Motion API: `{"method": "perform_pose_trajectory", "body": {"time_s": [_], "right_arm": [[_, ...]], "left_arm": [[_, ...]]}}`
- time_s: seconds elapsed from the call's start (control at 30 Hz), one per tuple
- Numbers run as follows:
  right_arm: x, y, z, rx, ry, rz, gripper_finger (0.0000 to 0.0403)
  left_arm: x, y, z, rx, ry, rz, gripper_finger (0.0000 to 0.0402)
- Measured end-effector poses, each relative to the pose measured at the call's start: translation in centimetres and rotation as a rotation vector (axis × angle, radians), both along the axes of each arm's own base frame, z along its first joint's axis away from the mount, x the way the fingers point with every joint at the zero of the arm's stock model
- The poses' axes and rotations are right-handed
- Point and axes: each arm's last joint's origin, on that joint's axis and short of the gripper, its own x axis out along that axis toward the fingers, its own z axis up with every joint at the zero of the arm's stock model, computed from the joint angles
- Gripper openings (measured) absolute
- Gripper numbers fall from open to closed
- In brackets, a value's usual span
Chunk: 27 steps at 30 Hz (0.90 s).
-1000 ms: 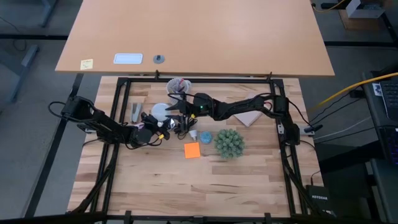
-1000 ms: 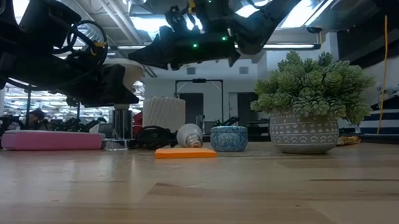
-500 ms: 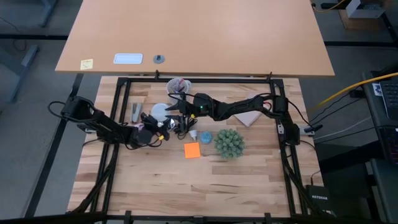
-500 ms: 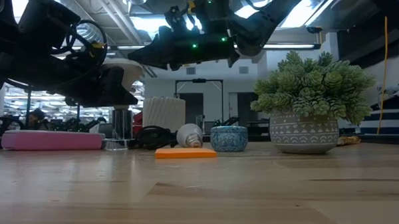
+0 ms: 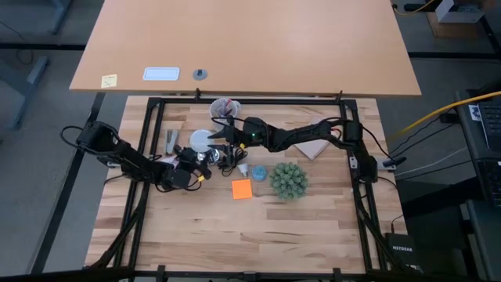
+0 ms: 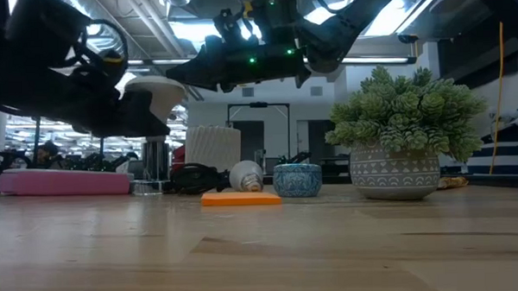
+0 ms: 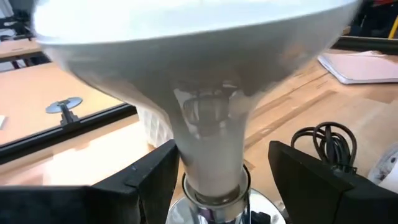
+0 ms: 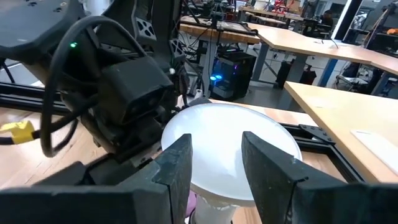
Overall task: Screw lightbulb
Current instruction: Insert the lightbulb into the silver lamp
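the lightbulb (image 5: 202, 141) sits toward the back left of the surface (image 5: 235, 227), with both arms meeting at it. from above it shows as a plain round disc and in the left wrist view its dome flares wide over a narrow neck, so its long axis looks upright: dome up, neck down in the shiny socket (image 7: 214, 202). the left hand (image 7: 221, 162) is low at that neck, with the socket just beneath it; i cannot tell whether it is clamped there or only standing by. the right hand (image 8: 216, 146) reaches in from the right side of the surface and hangs over the top of the dome, its two fingers (image 8: 180, 168) parted; the dome spreads out past both of them, so it looks to be just under them and not gripped. what the coming move seems to turn on is this stacking: the right hand is the one nearer the dome, but lying nearly level, across the upright axis, so it would need to settle squarely onto the dome and turn about that axis, while the lower end is kept steady. if it sits off centre, the bulb may tilt in the threads.
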Motion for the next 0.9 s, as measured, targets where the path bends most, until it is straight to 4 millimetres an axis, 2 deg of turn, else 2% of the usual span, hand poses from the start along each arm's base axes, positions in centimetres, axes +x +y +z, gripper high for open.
{"method": "perform_pose_trajectory", "body": {"time_s": [0.43, 0.63, 0.9], "right_arm": [[0.0, 0.0, 0.0, 0.0, 0.0, 0.003, 0.0143], [0.0, 0.0, 0.0, 0.0, 0.0, 0.003, 0.0143], [0.0, 0.0, 0.0, 0.0, 0.0, 0.003, 0.0143]], "left_arm": [[-1.0, -2.8, 0.2, -0.008, -0.09, -0.06, 0.0237], [-1.5, -4.3, 0.3, -0.097, -0.197, -0.125, 0.0237], [-2.1, -6.5, 1.5, -0.223, -0.366, -0.223, 0.0234]]}}
